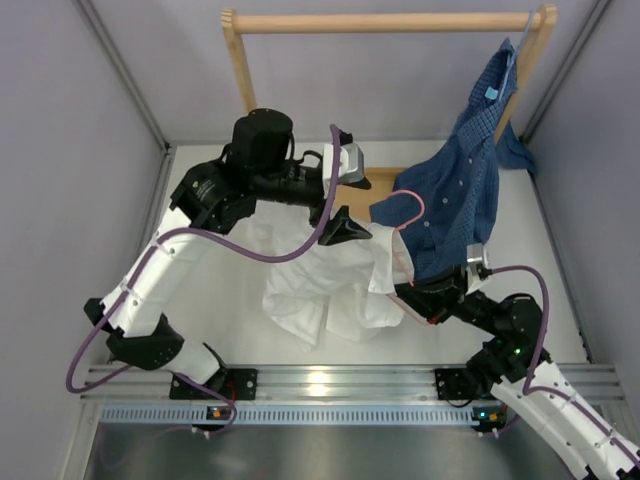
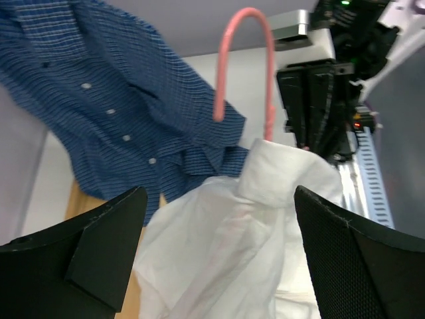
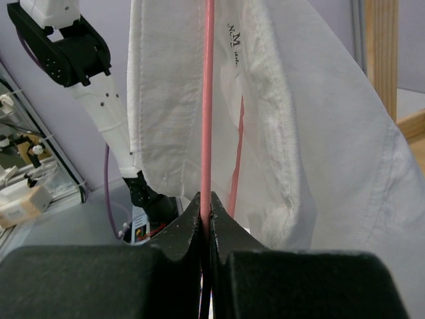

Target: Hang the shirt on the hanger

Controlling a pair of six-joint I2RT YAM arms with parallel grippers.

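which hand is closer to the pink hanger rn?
Right. The right hand is shut on the pink hanger wire. The left hand is open, facing the white shirt collar, clear of the hanger's hook beyond.

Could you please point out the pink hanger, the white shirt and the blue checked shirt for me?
pink hanger [image 3: 206,100]: right wrist view, on its straight upright wire.
white shirt [image 1: 320,285]: top external view, on the bunched body fabric.
blue checked shirt [image 1: 470,170]: top external view, on the front panel beside the buttons.
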